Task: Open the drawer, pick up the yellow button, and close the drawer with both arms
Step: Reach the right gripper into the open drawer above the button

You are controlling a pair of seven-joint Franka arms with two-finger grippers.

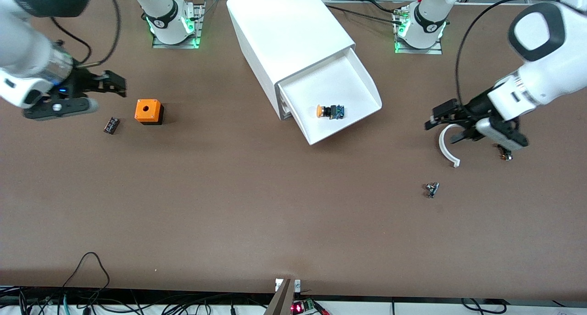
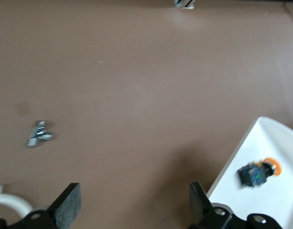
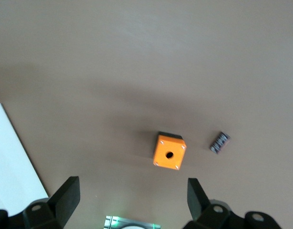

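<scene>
The white cabinet (image 1: 289, 30) stands at the middle of the table near the arms' bases. Its top drawer (image 1: 330, 81) is pulled out toward the front camera. The button (image 1: 331, 111), with an orange-red cap, black body and blue base, lies on its side in the drawer. The left wrist view also shows the button (image 2: 258, 172) and the drawer (image 2: 241, 200). My left gripper (image 1: 442, 130) is open and empty, over the table beside the drawer toward the left arm's end (image 2: 134, 205). My right gripper (image 1: 117, 85) is open and empty, over the table near the right arm's end (image 3: 132, 202).
An orange cube with a hole (image 1: 148, 111) (image 3: 169, 151) and a small black part (image 1: 111, 125) (image 3: 220, 142) lie near the right gripper. A white curved piece (image 1: 447, 147), a small metal part (image 1: 431, 189) (image 2: 39, 134) and another small part (image 1: 506, 155) lie near the left gripper.
</scene>
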